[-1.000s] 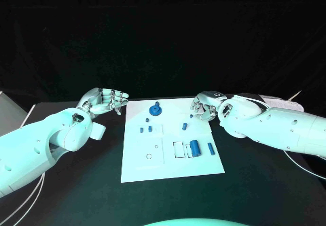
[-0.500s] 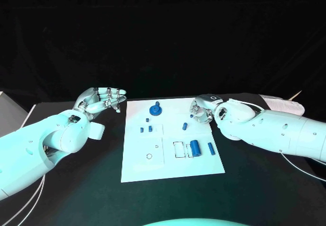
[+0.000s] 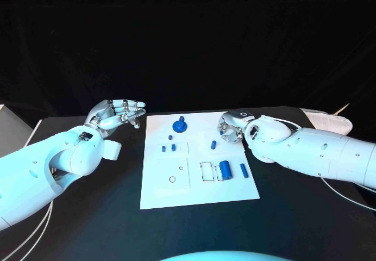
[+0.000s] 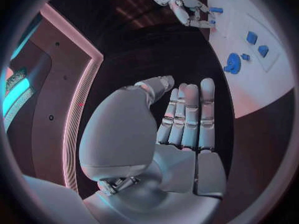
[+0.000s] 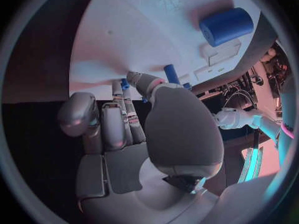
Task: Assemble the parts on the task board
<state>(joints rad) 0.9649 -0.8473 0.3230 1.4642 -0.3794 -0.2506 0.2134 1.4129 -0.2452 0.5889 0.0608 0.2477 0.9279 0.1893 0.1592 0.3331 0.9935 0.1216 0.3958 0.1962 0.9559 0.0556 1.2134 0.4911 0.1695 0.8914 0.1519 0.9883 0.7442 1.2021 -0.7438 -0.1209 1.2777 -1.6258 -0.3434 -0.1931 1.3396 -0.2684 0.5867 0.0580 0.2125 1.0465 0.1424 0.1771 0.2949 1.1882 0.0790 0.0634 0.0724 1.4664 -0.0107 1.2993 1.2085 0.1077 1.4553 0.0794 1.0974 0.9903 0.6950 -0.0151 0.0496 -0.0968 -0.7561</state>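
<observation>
The white task board lies mid-table. On it are a blue round part with a knob, three small blue pieces, a blue peg, a blue cylinder and a blue bar. My right hand hovers over the board's far right edge, fingers pointing down at it, and holds nothing. In the right wrist view its fingers reach toward the board, with the peg just past the thumb and the cylinder beyond. My left hand is raised off the board's far left corner, fingers straight, empty.
Black table surrounds the board. A white box stands at the table's left edge. White cables trail by the right arm. In the left wrist view the round part and my right hand show beyond the fingertips.
My right hand has shifted slightly inward and lower over the board's far right edge. The left hand's fingers are as open as before. The parts have not moved.
</observation>
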